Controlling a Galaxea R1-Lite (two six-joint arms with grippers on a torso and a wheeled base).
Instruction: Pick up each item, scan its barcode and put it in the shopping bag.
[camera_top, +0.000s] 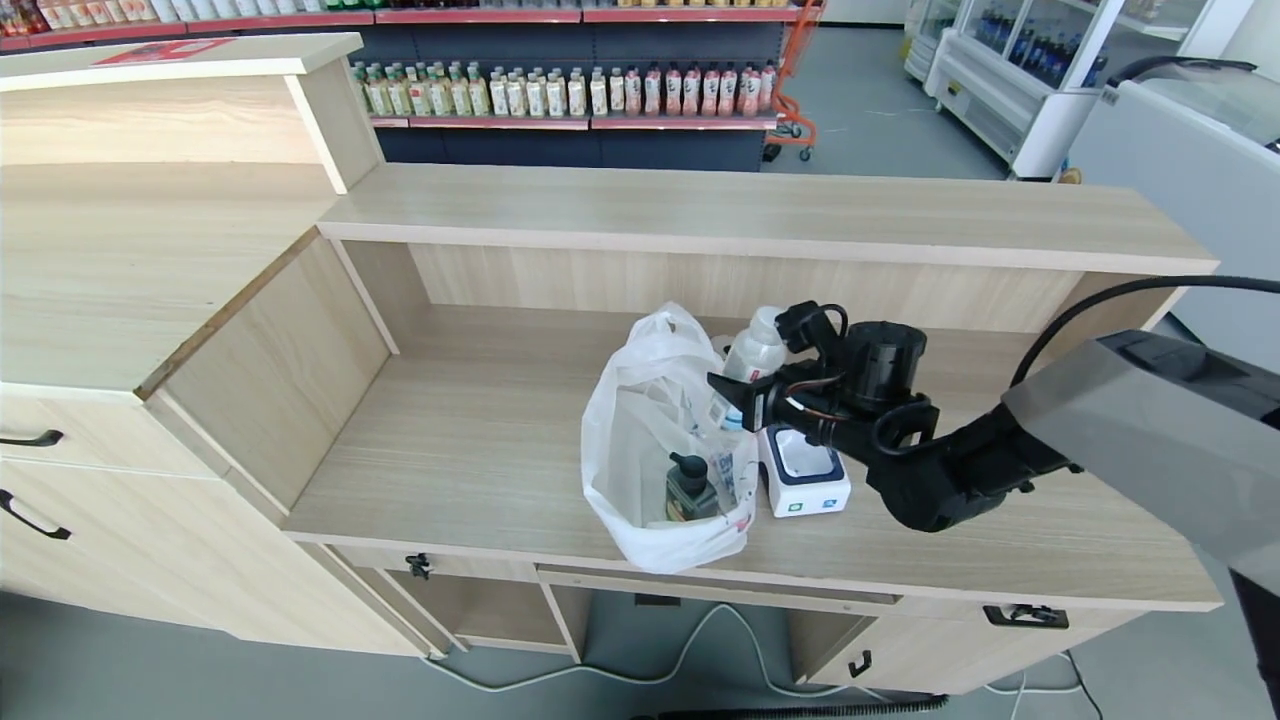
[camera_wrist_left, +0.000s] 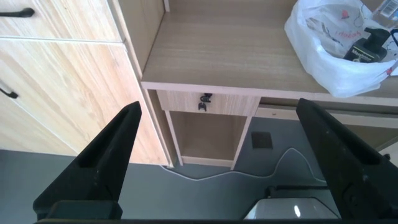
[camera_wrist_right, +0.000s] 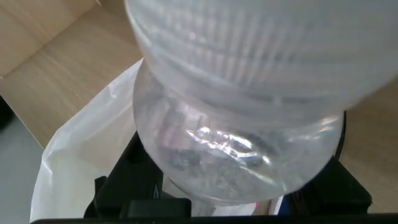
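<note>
The clear plastic bottle (camera_top: 755, 350) is clamped in the right gripper (camera_top: 768, 375), with black fingers on either side of its body. It hangs tilted just above the far right rim of the white shopping bag (camera_top: 640, 420). In the right wrist view the bottle (camera_wrist_right: 236, 137) looms close, with the bag (camera_wrist_right: 81, 155) directly beneath it. Whether the bottle's lower end touches the bag's rim is hard to tell.

The bag stands open on the wooden counter (camera_top: 480, 430), and a dark pump bottle (camera_top: 690, 487) sits upright inside it near the front. Just beside the bag on its right, touching or nearly so, a white and blue scanner (camera_top: 803, 470) rests on the counter under the right gripper.

The left gripper (camera_wrist_left: 219, 106) is well apart from the bag, off to its left and higher, over the floor in front of the counter. Its jaws are spread wide with nothing between them. From there the bag (camera_wrist_left: 323, 50) and the pump bottle (camera_wrist_left: 367, 43) show on the counter top. Below and to the left of the bag is a drawer lock (camera_wrist_left: 205, 101), and a pale cable (camera_wrist_left: 249, 171) trails on the floor. Far behind the bag, beyond the counter's raised ledge, shelves of bottles (camera_top: 560, 92) line the wall.
</note>
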